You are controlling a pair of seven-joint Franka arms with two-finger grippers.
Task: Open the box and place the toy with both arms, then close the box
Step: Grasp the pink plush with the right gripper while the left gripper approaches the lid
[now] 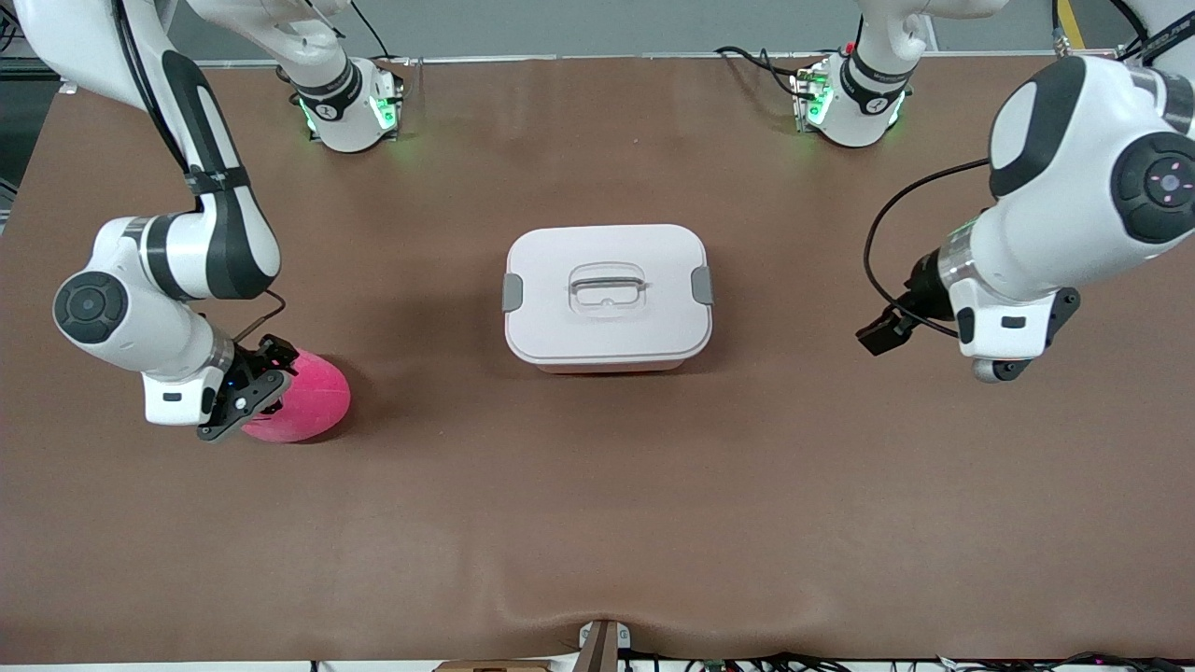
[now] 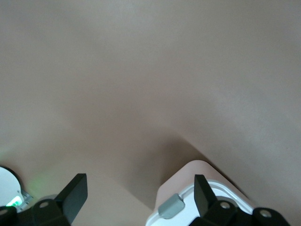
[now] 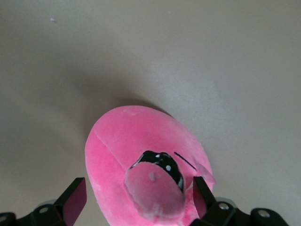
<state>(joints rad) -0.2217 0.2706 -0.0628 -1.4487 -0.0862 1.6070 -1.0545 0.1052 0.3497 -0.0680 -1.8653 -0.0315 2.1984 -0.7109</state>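
The box (image 1: 607,294) stands at the table's middle with its white lid on, grey clips at both ends and a recessed handle in the centre. The toy (image 1: 313,401), a hot-pink plush, lies toward the right arm's end of the table, slightly nearer the front camera than the box. My right gripper (image 1: 245,397) is down at the toy and open; in the right wrist view the toy (image 3: 141,160) sits between the spread fingers of my right gripper (image 3: 138,200). My left gripper (image 1: 887,329) hangs open and empty over bare table toward the left arm's end. The left wrist view shows the box's corner (image 2: 186,186) well below my left gripper.
Both arm bases (image 1: 350,107) (image 1: 850,103) glow green along the table edge farthest from the front camera. Cables run along the nearest edge (image 1: 747,661). A small mount (image 1: 602,644) sticks up at that edge's middle. Brown tabletop surrounds the box.
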